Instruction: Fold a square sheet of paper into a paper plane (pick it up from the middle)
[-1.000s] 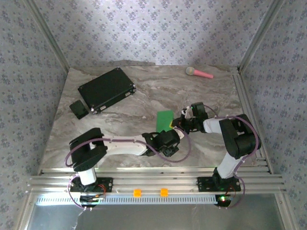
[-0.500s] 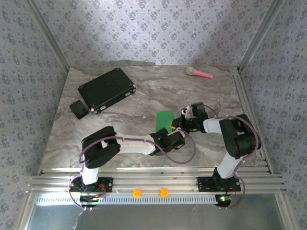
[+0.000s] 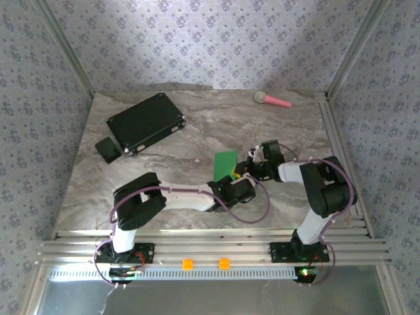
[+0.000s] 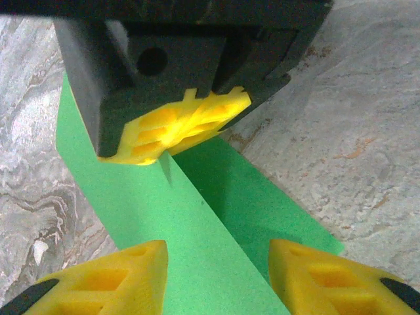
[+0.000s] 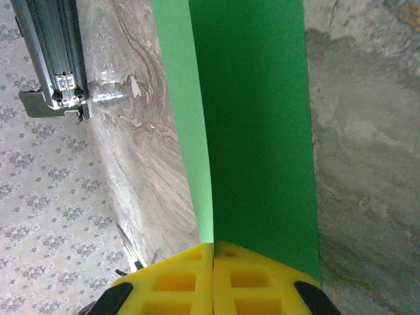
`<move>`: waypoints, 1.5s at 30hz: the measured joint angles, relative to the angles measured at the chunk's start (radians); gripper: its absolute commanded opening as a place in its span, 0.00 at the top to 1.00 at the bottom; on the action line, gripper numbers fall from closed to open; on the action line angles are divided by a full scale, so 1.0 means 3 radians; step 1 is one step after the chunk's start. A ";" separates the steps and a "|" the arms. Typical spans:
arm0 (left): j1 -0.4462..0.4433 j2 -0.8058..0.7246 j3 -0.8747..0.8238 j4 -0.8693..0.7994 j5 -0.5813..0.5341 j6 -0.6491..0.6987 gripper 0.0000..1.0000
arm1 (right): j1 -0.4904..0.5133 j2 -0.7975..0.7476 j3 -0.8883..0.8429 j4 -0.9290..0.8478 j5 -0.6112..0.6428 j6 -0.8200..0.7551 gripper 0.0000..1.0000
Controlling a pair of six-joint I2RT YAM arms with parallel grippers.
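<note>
The square sheet of paper (image 3: 225,161) is bright green and folded over along one long line, lying mid-table with one side lifted. My right gripper (image 5: 213,252) is shut on the sheet's (image 5: 256,131) right edge, its yellow pads pressed together. In the left wrist view those same right pads (image 4: 174,125) pinch the far end of the sheet (image 4: 164,197). My left gripper (image 4: 216,262) straddles the raised fold from the near side. Its yellow fingertips (image 4: 125,272) stand apart on either side of the paper without pressing it. From above, the left gripper (image 3: 231,180) sits just below the sheet, beside the right gripper (image 3: 244,170).
A black rectangular case (image 3: 146,122) lies at the back left, with a small black box (image 3: 107,149) beside it. A pink-handled microphone-like toy (image 3: 272,100) rests at the back right. Metal rails (image 3: 338,151) line the right edge.
My left arm has reached further forward and brought its gripper up to the paper, with its jaws narrowing. The right gripper and the sheet have stayed in place.
</note>
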 measured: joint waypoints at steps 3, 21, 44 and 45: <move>0.0000 0.0000 -0.0003 -0.0001 -0.0001 -0.0001 0.52 | 0.0000 0.0000 0.0000 0.0000 0.0000 0.0000 0.93; 0.0000 0.0062 -0.0003 -0.0024 -0.0014 -0.0078 0.63 | 0.0009 0.0000 0.0000 0.0000 0.0011 0.0001 0.92; 0.0000 0.0055 -0.0090 -0.0037 -0.0009 -0.0172 0.96 | 0.0013 -0.0005 -0.0001 -0.0010 0.0041 0.0009 0.83; 0.0010 0.0053 -0.0090 -0.0037 0.0001 -0.0191 0.99 | 0.0003 -0.0017 -0.0001 -0.0027 0.0051 0.0009 0.81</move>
